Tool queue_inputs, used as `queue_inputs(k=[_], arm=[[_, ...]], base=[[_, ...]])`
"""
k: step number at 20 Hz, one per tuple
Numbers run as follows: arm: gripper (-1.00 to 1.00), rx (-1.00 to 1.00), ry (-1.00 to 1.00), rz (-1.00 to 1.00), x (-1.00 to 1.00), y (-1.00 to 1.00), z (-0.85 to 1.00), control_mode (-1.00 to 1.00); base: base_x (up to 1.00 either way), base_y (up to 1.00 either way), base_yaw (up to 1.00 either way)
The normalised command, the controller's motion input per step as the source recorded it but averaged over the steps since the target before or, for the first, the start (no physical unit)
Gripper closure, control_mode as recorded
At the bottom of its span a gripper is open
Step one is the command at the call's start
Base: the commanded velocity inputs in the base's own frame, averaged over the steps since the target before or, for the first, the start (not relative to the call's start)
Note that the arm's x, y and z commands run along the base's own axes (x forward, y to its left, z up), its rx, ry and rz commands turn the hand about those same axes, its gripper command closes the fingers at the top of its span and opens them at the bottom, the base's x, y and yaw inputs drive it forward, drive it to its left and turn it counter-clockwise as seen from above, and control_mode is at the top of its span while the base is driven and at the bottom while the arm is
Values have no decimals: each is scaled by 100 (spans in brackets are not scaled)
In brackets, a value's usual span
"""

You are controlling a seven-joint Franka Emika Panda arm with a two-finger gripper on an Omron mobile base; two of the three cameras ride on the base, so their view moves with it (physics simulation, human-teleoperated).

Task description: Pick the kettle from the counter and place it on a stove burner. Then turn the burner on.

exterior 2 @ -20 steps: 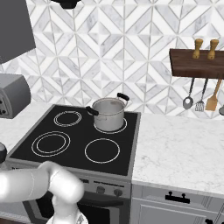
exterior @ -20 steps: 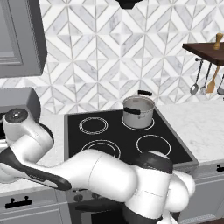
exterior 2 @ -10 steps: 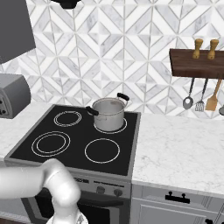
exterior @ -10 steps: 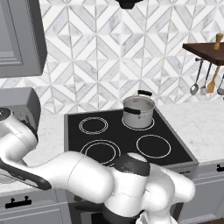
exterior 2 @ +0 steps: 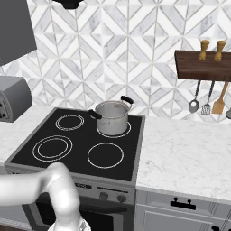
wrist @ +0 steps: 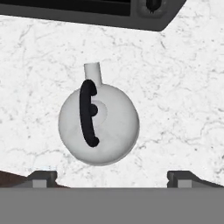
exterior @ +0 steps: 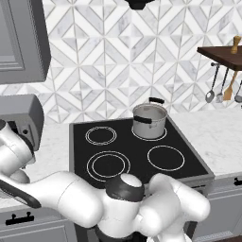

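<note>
Seen from straight above in the hand view, the kettle (wrist: 99, 124) is a pale grey dome with a thin dark handle and a short spout. It stands upright on the white marble counter (wrist: 179, 92). My gripper (wrist: 113, 178) hovers above it and is open; its fingertips (wrist: 41, 177) show wide apart at the bottom edge, with nothing between them. The stove burner (exterior: 108, 165), the widest double-ringed circle, lies bare at the cooktop's front left (exterior 2: 52, 148). My white arm bends low toward the left counter (exterior: 54, 142).
A steel pot (exterior: 149, 120) with black handles sits on the back right burner (exterior 2: 112, 117). A grey toaster (exterior: 21, 116) stands on the left counter. Just beyond the kettle is a dark appliance edge with a knob (wrist: 153, 4). Utensils (exterior 2: 208, 101) hang at the right wall.
My arm has swung further left: its dark elbow joint has shifted leftward in the left base view. The pot and cooktop have not moved.
</note>
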Motion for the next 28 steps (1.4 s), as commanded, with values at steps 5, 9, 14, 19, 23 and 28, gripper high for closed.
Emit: queue_inputs(k=[5, 9, 14, 19, 23, 28], arm=[[-100, -2, 0, 0, 24, 28, -28, -100], [-100, -6, 0, 0, 16, 24, -21, -100], [-100, -10, 0, 0, 10, 8, -28, -100], [-100, -9, 0, 0, 13, 4, -20, -100], [-100, -1, 0, 0, 17, 7, -8, -100], [100, 0, 0, 0, 14, 3, -3, -100]], base=[[0, 0, 0], [0, 0, 0], [0, 0, 0], [0, 0, 0], [0, 0, 0], [0, 0, 0]])
